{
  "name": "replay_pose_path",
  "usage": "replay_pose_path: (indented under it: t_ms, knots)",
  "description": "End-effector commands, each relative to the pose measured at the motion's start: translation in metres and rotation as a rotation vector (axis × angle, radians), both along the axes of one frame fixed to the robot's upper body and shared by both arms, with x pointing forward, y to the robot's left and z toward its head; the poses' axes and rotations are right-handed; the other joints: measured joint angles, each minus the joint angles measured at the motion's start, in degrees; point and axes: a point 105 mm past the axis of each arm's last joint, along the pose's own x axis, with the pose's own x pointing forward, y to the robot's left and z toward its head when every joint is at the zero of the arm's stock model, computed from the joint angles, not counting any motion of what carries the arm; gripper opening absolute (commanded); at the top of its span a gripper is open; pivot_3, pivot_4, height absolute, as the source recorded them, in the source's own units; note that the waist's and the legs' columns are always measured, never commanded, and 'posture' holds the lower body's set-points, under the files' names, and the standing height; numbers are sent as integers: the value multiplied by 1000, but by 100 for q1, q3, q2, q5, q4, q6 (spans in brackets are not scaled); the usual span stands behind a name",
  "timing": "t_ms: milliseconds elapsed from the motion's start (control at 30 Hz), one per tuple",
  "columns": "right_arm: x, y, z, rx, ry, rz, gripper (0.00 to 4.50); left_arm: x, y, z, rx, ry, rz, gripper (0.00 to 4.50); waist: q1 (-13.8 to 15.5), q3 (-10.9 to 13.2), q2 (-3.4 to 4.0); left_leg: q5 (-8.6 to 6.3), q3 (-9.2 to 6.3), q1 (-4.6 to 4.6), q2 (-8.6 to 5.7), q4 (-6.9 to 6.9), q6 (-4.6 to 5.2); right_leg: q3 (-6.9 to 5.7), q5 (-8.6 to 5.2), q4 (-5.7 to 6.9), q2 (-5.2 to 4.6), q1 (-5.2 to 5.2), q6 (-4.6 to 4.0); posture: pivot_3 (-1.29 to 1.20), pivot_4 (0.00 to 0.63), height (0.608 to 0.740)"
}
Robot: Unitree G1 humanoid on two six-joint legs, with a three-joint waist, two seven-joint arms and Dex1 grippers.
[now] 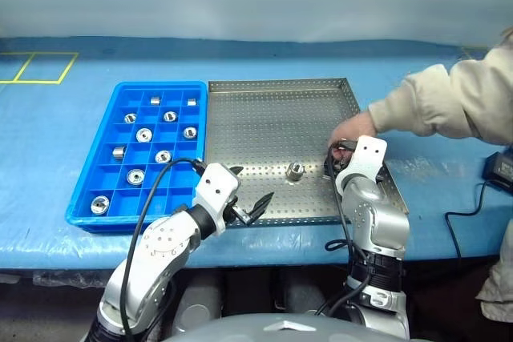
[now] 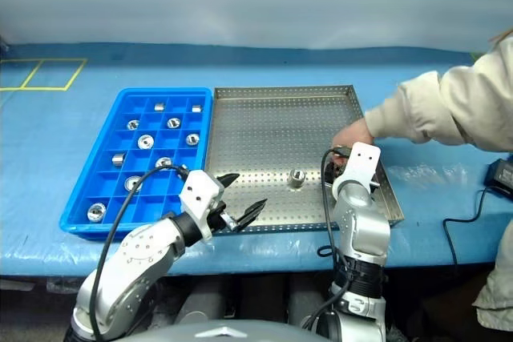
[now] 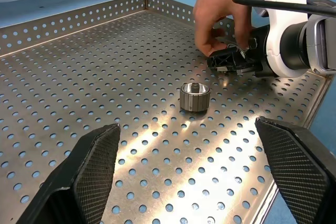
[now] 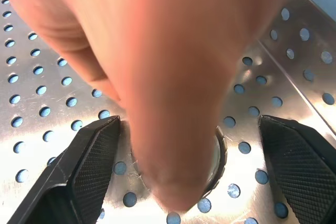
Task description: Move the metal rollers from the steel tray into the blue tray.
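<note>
- Steel tray sat on the blue table cover; blue tray lay just beside it on the robot's left, long edges touching or nearly so.
- Left gripper hovered over the near edge of the steel tray, fingers spread wide, nothing between them.
- One metal roller stood upright on the perforated floor, out ahead of the left fingertips and clear of them, roughly centred on the gap between the two fingers.
- Right gripper was down at the steel tray's right side, fingers wide apart, no grip on anything.
- A person's hand, coming from a beige sleeve, reached in over the tray's right rim and sat right at the right gripper's tips.
- In the right wrist view the person's fingertip pressed down between the two black fingers, covering most of a second roller; only its rim edge showed, lying between the fingers, closer to neither that I could tell.
- Rest of the metal rollers already lay in the blue tray's compartments, about ten of them, one per cell, well away from both grippers.
</note>
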Motion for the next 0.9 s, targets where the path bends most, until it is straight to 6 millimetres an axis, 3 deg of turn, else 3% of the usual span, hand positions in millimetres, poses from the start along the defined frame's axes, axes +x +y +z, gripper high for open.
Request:
replay_pose_path:
  t_ms: [33,700,900]
  knots:
    - [4,4,5,0,-25,14,4479,1,-2,8,-19,-41,-11,4500,-1,0,0,0,0,0,0,0,0,0,0,0,0,0,0,157,150,740]
    - [8,11,7,-11,-32,44,4479,2,-1,8,-20,-41,11,4500,14,0,0,0,-1,-2,0,-7,0,0,0,-6,0,-2,0,181,150,740]
    - [19,31,31,-46,-129,176,4479,2,0,8,-19,-46,20,4500,24,1,1,0,0,-4,0,-9,0,0,0,-7,0,-6,0,189,150,740]
